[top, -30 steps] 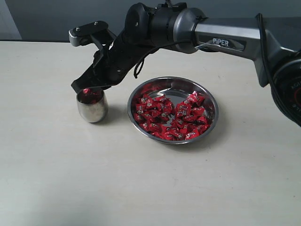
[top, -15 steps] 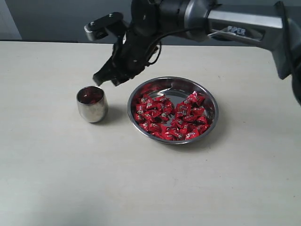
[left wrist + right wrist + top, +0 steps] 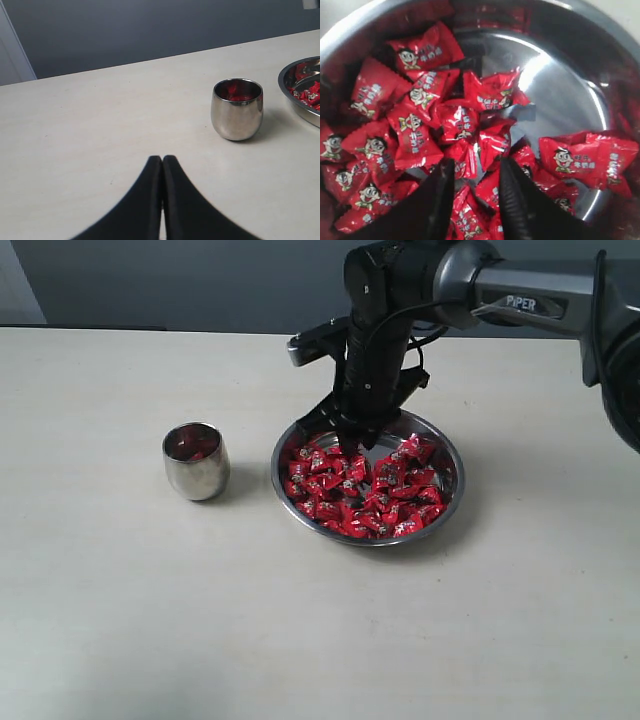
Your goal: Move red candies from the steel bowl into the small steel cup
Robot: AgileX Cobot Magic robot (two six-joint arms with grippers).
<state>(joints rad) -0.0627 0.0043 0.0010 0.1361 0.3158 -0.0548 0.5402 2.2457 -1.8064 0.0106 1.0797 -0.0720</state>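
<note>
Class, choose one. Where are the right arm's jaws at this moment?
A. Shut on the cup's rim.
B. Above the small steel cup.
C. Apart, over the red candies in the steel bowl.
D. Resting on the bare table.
C: the right arm's jaws stand apart over the red candies inside the steel bowl, while the small steel cup stands off to the side.

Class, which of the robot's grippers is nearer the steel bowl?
Right. The right gripper hangs directly over the steel bowl; the left gripper sits off past the small steel cup.
</note>
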